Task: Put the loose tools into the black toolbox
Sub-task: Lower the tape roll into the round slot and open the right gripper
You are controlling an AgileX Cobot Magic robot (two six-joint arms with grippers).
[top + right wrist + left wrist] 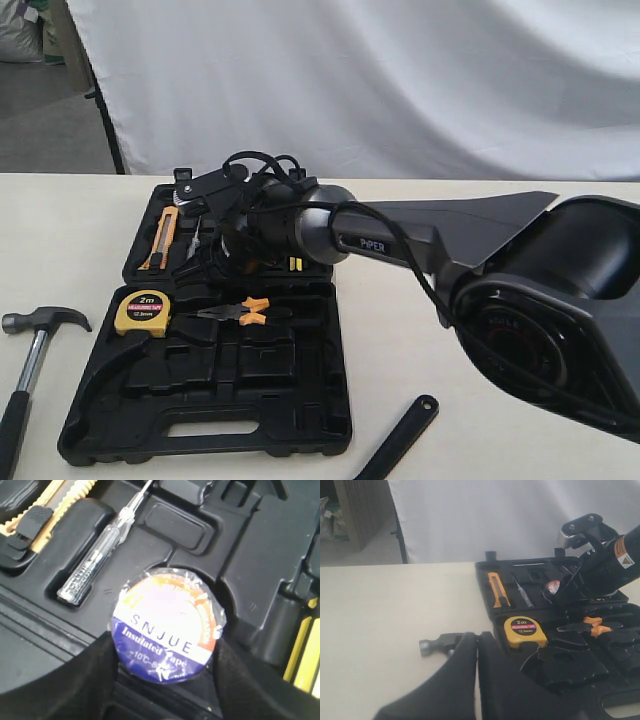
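Reaching over toolbox point(300, 425), end effector point(165, 672) gripping tape point(167, 622)

Soft, even light fills the scene, and the white backdrop point(400, 80) is bright, close to washed out. Around the black toolbox point(300, 440), shadows on the counter point(60, 240) are faint and soft-edged, while its dark recesses swallow detail. Glare streaks the tape roll point(167, 625) wrapper, though its print stays readable. The near jaws in both wrist views are dark, blurred masses.
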